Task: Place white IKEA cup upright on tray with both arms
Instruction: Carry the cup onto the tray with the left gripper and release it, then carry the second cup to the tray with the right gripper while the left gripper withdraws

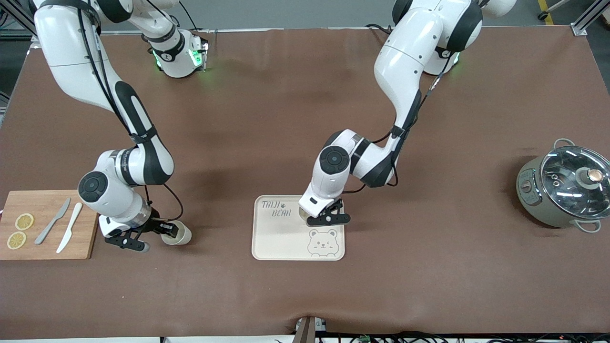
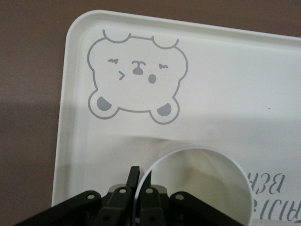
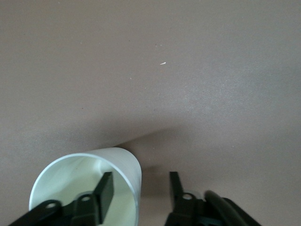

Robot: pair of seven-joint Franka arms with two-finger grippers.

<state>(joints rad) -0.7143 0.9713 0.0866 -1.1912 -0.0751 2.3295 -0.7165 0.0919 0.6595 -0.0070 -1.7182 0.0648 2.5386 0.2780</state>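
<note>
The left gripper (image 1: 330,215) pinches the rim of a cup (image 2: 197,181) on the tray (image 1: 274,247), while the right gripper's (image 1: 151,232) fingers straddle another cup's (image 1: 177,233) wall without touching.

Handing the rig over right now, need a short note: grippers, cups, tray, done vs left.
Left gripper: shut on the rim of a white cup standing upright on the tray, not released yet.
Right gripper: fingers straddle the wall of a second white cup, one inside and one outside, on the table beside the cutting board; a gap still shows.
Done: first cup on the tray.
Left: release it, then grip the second cup and set it upright on the tray.
</note>
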